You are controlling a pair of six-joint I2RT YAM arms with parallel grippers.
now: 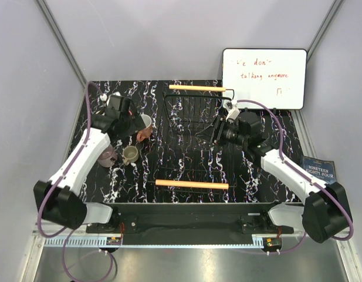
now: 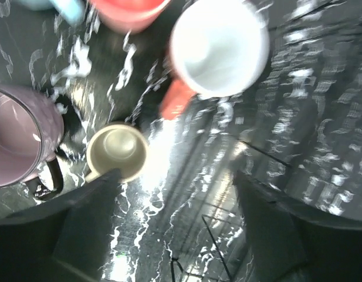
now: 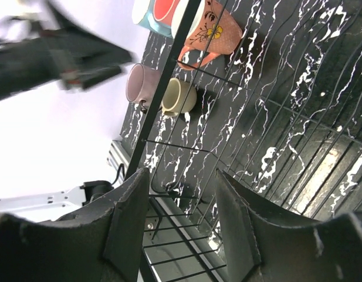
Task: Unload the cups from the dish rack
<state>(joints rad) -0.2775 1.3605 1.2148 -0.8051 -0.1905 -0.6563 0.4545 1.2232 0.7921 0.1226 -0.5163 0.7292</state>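
Note:
The black wire dish rack (image 1: 192, 126) lies mid-table with a wooden handle at each end, and no cup shows in it. Left of it stand the orange cup (image 1: 145, 126) (image 2: 219, 47), the olive cup (image 1: 130, 154) (image 2: 117, 151) and the mauve cup (image 1: 106, 155) (image 2: 16, 138). A red cup (image 2: 131, 12) and a light blue cup (image 2: 63, 7) show at the top edge of the left wrist view. My left gripper (image 1: 136, 124) (image 2: 178, 223) hangs open above the table, the orange cup beyond its fingertips. My right gripper (image 1: 217, 130) (image 3: 183, 226) hovers over the rack wires, jaws apart and empty.
A whiteboard (image 1: 264, 78) with red writing leans at the back right. A dark blue book (image 1: 319, 167) lies off the table's right edge. Grey walls close in the back and sides. The rack's near wooden handle (image 1: 191, 184) lies close to the arm bases.

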